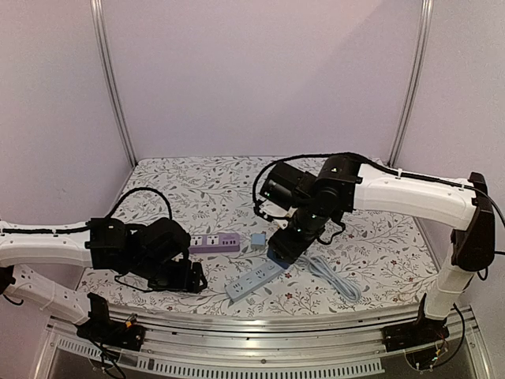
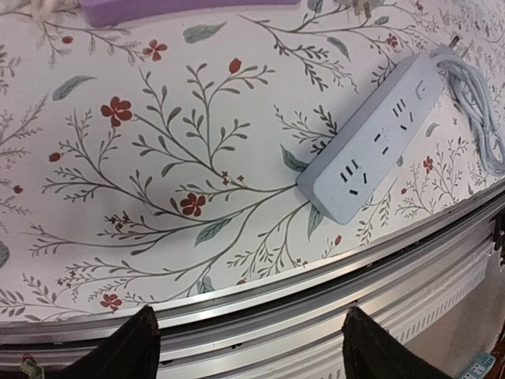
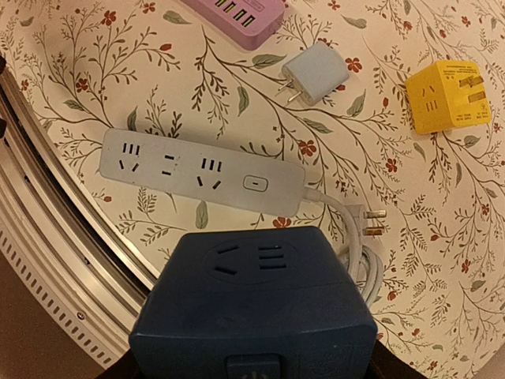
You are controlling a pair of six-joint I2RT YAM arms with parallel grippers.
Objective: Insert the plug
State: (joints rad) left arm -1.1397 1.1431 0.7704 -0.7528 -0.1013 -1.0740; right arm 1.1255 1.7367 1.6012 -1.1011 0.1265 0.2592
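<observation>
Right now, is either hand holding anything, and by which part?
The right hand grips the dark blue socket cube by its opposite sides; left hand is open, empty.

White power strip [image 3: 201, 170], purple strip [image 1: 214, 242], pale blue charger [image 3: 316, 73], yellow adapter [image 3: 450, 95], navy socket cube [image 3: 252, 308], red-flowered white tablecloth [image 2: 260, 118].

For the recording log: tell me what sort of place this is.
Probably a robot test booth: plain white wall panels on metal posts, a cloth-covered table edged with an aluminium rail, and a white power strip laid out for plugging.
</observation>
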